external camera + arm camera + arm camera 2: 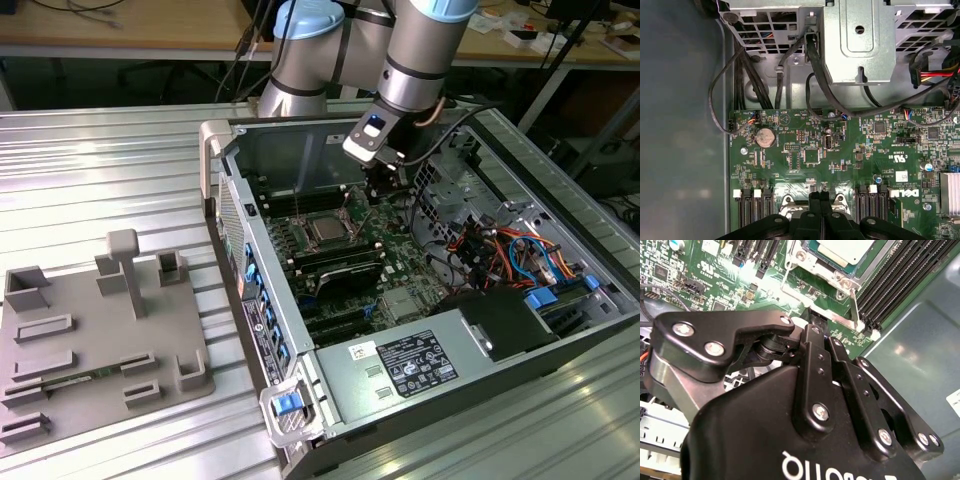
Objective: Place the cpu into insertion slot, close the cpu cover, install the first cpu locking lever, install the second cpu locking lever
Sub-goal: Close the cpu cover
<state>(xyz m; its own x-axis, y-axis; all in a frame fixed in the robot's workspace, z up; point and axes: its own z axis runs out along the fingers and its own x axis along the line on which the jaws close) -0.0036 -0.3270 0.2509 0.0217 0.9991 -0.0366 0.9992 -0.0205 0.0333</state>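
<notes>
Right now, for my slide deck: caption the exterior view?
The gripper hovers near the cpu inside the open computer case.

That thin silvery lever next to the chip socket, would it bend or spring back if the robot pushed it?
The lever looks like a thin bare metal rod, so it is probably springy rather than floppy. Smooth and narrow, it could slip off a fingertip. It seems anchored to the motherboard, so it likely pivots.

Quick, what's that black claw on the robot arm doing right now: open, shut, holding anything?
Black metal gripper: shut, fingers pressed together over the green circuit board; nothing visibly held.
</notes>
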